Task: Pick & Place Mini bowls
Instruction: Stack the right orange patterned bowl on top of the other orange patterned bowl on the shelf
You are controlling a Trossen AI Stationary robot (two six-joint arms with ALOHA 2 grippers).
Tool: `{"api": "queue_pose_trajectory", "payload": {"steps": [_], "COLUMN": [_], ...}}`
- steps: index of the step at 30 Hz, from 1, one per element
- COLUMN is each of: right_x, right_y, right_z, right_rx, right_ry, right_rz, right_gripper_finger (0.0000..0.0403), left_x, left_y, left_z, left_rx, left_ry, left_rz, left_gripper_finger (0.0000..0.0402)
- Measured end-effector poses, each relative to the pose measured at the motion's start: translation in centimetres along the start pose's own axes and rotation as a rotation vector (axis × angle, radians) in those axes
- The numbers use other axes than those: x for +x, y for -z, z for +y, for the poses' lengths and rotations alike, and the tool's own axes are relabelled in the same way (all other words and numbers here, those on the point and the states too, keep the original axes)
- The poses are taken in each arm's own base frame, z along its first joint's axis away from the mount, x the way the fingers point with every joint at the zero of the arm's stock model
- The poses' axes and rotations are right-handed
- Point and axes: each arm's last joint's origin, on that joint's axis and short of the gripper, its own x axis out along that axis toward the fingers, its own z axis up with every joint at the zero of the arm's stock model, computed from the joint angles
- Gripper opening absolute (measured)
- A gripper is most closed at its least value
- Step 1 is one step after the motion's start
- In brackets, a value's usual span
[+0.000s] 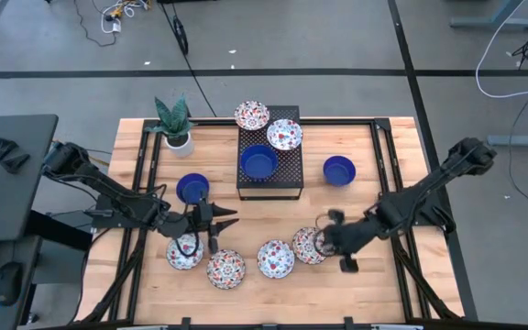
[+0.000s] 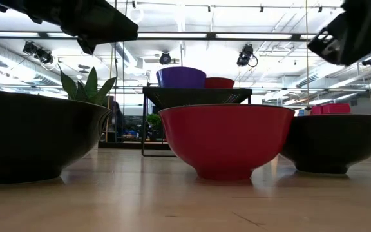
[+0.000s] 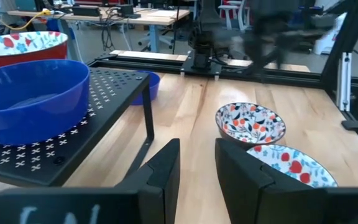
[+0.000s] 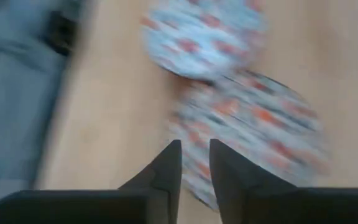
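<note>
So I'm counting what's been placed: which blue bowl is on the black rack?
The blue bowl at the rack's front left. The other two blue bowls sit on the table, one either side of it.

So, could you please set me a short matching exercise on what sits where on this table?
Things:
1 potted plant
2 rack
3 left tool
4 right tool

Descriptions:
A mostly closed and empty
B low over a floral bowl
C black and perforated
D just left of the rack

Pairs: 1-D, 2-C, 3-A, 4-B
</note>
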Motion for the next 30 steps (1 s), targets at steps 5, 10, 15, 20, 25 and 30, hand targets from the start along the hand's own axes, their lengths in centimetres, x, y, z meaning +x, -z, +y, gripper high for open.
{"api": "queue_pose_trajectory", "payload": {"steps": [5, 10, 15, 20, 25, 30], "right_x": [2.4, 4.3, 6.2, 6.6, 6.5, 6.4], "right_y": [1.2, 1.8, 2.5, 2.6, 3.0, 3.5], "right_z": [1.1, 2.1, 2.2, 2.2, 2.0, 2.0], "right_rx": [-0.090, -0.232, -0.338, -0.400, -0.409, -0.400], "right_ry": [-0.138, -0.128, 0.002, 0.126, 0.140, 0.152], "right_rz": [-0.115, -0.060, 0.018, 0.012, 0.051, 0.095], "right_gripper_finger": [0.0137, 0.0174, 0.0177, 0.0157, 0.0119, 0.0052], "left_x": [0.1, 0.1, 0.1, 0.4, 0.4, 0.5], "left_y": [0.0, -0.1, -0.2, -0.3, -0.5, -0.6], "left_z": [0.1, 0.1, 0.2, 0.4, 0.4, 0.1], "left_rx": [-0.003, -0.006, -0.010, -0.023, -0.029, -0.041], "left_ry": [-0.007, -0.006, -0.007, -0.004, 0.003, 0.065], "left_rz": [-0.002, -0.005, -0.010, -0.018, -0.025, -0.042], "left_gripper_finger": [0.0105, 0.0105, 0.0105, 0.0105, 0.0105, 0.0105]}}
